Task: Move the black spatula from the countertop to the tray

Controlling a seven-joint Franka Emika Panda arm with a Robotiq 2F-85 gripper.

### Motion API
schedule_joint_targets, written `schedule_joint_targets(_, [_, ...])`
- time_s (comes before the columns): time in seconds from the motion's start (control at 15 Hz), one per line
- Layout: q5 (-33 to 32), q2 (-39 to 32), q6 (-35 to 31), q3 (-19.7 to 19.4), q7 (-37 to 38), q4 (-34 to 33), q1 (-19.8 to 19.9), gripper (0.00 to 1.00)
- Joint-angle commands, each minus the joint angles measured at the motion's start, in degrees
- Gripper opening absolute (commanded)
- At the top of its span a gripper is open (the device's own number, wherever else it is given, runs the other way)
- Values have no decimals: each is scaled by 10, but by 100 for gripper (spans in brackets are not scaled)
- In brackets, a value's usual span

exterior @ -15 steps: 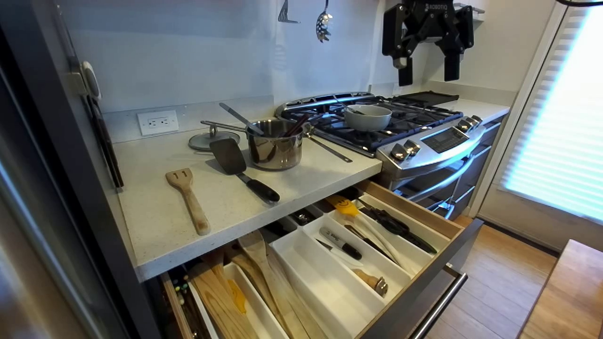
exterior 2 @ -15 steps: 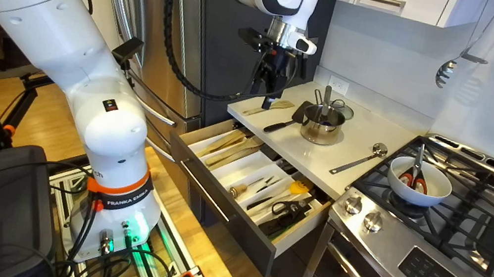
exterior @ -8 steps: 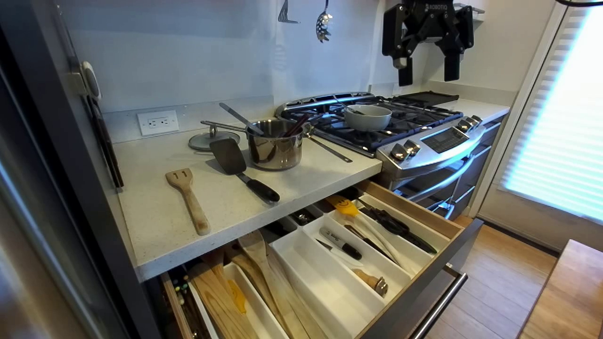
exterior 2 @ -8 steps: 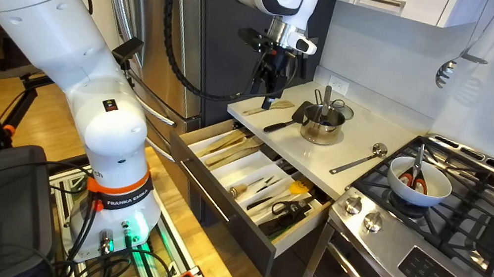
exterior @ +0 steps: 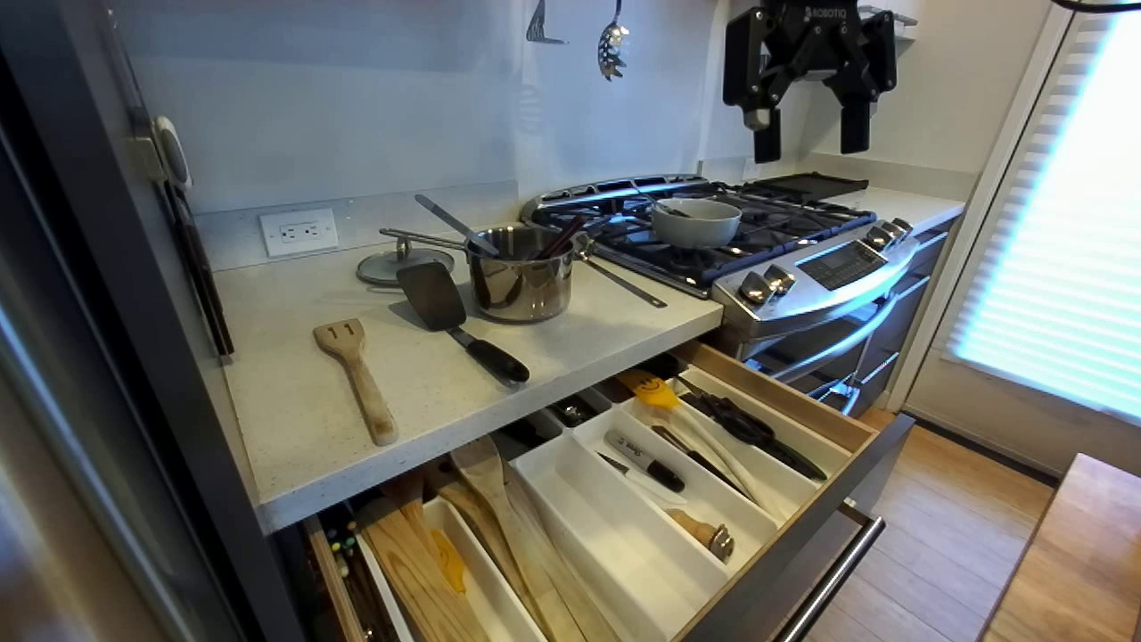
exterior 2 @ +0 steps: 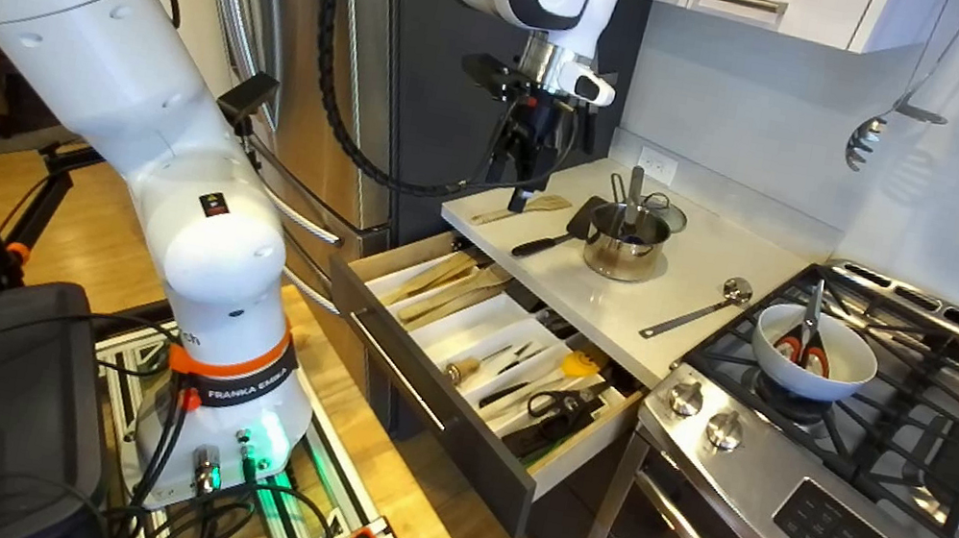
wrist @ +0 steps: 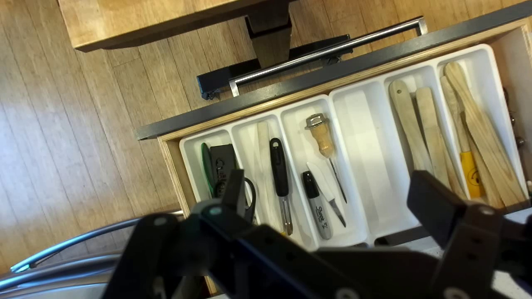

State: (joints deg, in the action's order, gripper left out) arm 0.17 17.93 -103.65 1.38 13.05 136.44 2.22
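The black spatula lies on the pale countertop [exterior: 294,428], its head [exterior: 433,297] beside the steel pot and its handle pointing to the front edge. It also shows in an exterior view [exterior 2: 583,218]; it is out of the wrist view. The white tray [exterior: 615,526] sits in the open drawer below the counter. In the wrist view the tray [wrist: 370,145] has a bare middle compartment; others hold a peeler, marker, knife and wooden tools. My gripper [exterior: 811,147] is open and empty, high above the drawer. In the wrist view its fingers [wrist: 332,191] are wide apart.
The steel pot [exterior: 521,285] holds upright utensils. A wooden slotted spatula [exterior: 361,383], a lid [exterior: 406,265] and a long-handled ladle [exterior 2: 697,310] lie on the countertop. A white bowl [exterior 2: 816,355] with scissors stands on the stovetop. The refrigerator [exterior 2: 483,75] borders the counter.
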Motion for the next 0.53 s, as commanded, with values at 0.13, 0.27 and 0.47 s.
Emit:
schedule_joint_targets(0.13, [0, 0, 1, -1, 0, -1, -1, 100])
schedule_joint_targets(0.27, [0, -24, 0, 6, 26, -9, -1, 100])
schedule_joint_targets(0.47, [-8, -111, -14, 25, 82, -22, -5, 100])
